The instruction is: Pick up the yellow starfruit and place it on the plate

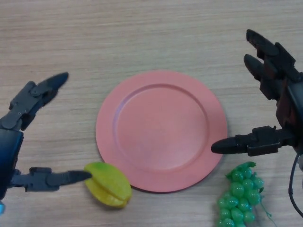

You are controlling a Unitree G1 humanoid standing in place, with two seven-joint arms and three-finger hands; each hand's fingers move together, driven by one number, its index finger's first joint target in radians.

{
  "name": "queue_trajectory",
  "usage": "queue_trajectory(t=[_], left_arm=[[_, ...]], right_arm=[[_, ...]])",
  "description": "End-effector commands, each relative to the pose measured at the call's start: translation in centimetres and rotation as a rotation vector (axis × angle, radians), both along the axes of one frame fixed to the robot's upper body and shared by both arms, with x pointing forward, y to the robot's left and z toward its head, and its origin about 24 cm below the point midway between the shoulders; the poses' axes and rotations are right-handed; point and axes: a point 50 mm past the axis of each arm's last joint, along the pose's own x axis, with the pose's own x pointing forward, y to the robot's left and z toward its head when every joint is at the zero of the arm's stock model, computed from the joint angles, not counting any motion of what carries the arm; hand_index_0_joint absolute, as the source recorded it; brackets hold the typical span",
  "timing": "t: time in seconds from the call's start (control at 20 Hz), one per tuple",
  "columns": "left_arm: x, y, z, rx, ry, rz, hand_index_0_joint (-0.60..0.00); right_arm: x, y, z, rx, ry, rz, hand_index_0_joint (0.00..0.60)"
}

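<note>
The starfruit (109, 184) is a bright yellow going a bit lime-green along its top edge. The plate (161, 130) is plain salmon pink, no pattern at all. The grapes (240, 195) are vivid green. The surface (142, 33) is pale wood with fine streaky grain. Both hands, left (28, 106) and right (274, 71), are black-grey.

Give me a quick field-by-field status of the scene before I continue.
starfruit: on the table, beside the plate's lower left rim
plate: pink, nothing on it
left robot hand: open, thumb tip at the starfruit
right robot hand: open, right of the plate, holding nothing
green grapes: below the right robot hand
task: starfruit not yet lifted
</note>
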Motion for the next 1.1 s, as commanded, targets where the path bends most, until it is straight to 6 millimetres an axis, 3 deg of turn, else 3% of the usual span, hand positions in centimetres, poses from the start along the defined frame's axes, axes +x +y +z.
queue_trajectory(t=[0.05, 0.4, 0.55, 0.7, 0.85, 1.1], left_arm=[[-1.2, 1.0, 2.8, 0.100, -0.192, -0.016, 0.000], [-1.4, 1.4, 2.4, 0.306, -0.167, -0.066, 0.000], [-1.5, 1.4, 1.4, 0.469, -0.152, -0.101, 0.000], [-1.6, 0.9, 1.0, 0.486, -0.109, -0.140, 0.000], [-1.9, 0.3, -0.9, 0.620, -0.018, -0.200, 0.000], [-1.3, 0.0, -2.0, 0.777, 0.016, -0.240, 0.000]], right_arm=[[-0.9, -0.5, 3.8, 0.004, -0.261, -0.011, 0.000], [-1.0, -0.5, 3.7, -0.016, -0.263, -0.011, 0.000], [-1.2, -0.5, 3.7, -0.002, -0.258, -0.010, 0.000], [-1.2, -0.6, 3.6, -0.006, -0.257, -0.016, 0.000], [-1.5, -0.8, 3.7, 0.012, -0.251, -0.012, 0.000], [-1.8, -1.2, 4.1, 0.030, -0.267, -0.024, 0.000]])
